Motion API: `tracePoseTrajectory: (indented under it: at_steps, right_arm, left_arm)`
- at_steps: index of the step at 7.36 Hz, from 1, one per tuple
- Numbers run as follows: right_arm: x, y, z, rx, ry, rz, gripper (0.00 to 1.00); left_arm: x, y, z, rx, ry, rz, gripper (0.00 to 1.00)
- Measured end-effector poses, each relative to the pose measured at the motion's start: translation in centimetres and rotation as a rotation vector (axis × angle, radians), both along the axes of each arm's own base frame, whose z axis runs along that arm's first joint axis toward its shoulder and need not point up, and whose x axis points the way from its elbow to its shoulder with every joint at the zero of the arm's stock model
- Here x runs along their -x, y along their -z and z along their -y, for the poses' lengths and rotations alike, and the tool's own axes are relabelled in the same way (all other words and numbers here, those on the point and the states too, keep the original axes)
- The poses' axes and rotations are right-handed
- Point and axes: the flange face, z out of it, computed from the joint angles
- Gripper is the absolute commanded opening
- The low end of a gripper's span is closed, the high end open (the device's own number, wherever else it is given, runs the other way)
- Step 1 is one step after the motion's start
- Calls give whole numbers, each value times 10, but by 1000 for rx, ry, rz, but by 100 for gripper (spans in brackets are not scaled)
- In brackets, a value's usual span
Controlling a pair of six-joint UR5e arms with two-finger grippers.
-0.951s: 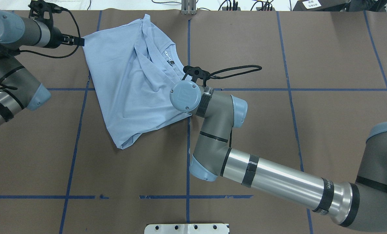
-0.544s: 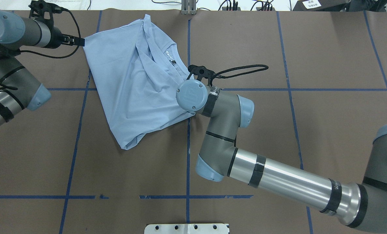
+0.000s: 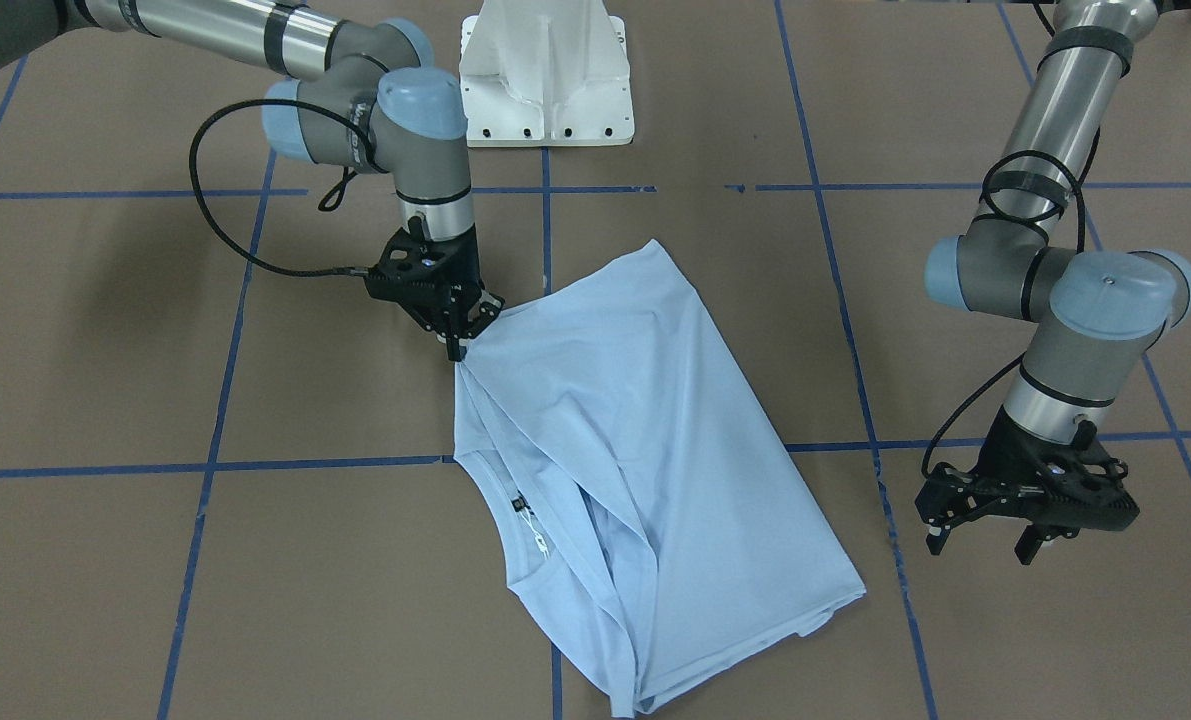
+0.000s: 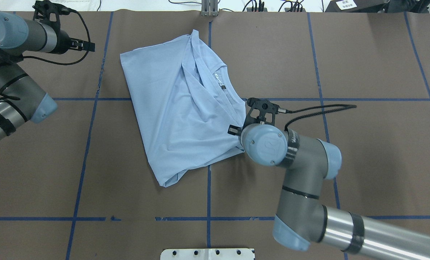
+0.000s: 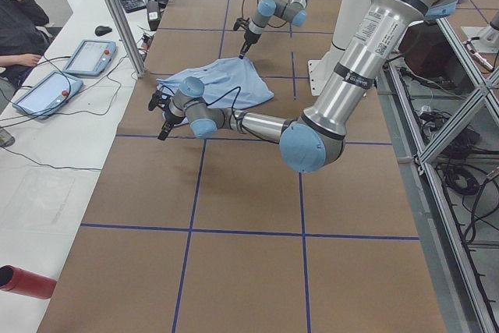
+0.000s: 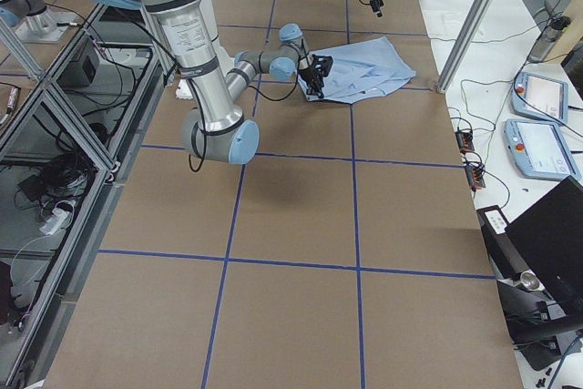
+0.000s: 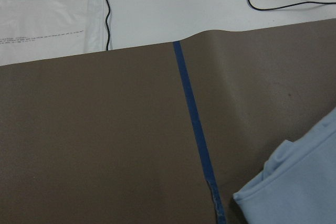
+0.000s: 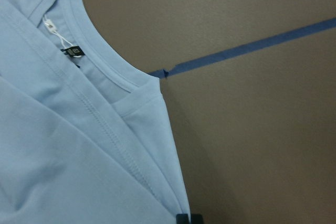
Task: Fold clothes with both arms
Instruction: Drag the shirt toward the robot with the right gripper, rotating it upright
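The light blue T-shirt (image 4: 175,108) lies crumpled and partly folded on the brown table, its neck label (image 4: 222,86) facing up. The palm-tree print is hidden. In the front-facing view my right gripper (image 3: 458,345) is shut on the shirt (image 3: 635,450) at its edge near the collar, with the cloth pulled taut. From overhead its fingers are hidden under the wrist. My left gripper (image 3: 985,540) is open and empty, hovering clear of the shirt's far corner; it also shows overhead (image 4: 90,46). The left wrist view shows only a shirt corner (image 7: 294,192).
The white pedestal base (image 3: 545,70) stands at the robot's edge of the table. Blue tape lines (image 4: 209,173) cross the brown surface. In the exterior left view, tablets (image 5: 86,56) lie on the white bench beyond the left table edge, where an operator sits.
My left gripper has stayed open and in place. My right gripper has dragged the shirt to the right and toward the robot.
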Motion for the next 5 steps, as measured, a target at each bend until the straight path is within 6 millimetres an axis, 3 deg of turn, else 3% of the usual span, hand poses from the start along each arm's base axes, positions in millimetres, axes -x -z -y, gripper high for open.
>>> tracePoseTrajectory:
  at_steps: [2,3,4,5]
  right_arm:
    - [-11,-2,-87,-3,-13,3,0]
    - [-5,-6,-122,-9,-23,5,33]
    - [0,-10,-147,-19,-29,6,99]
    - [1,-11,-160,-29,-30,8,100]
  left_arm:
    - [-2,8,-3,-12,-5,-9,100]
    - [-2,11,-3,-16,-6,-12,100]
    - [-3,16,-4,-14,-1,-24,100]
    - [-4,28,-8,2,2,-65,100]
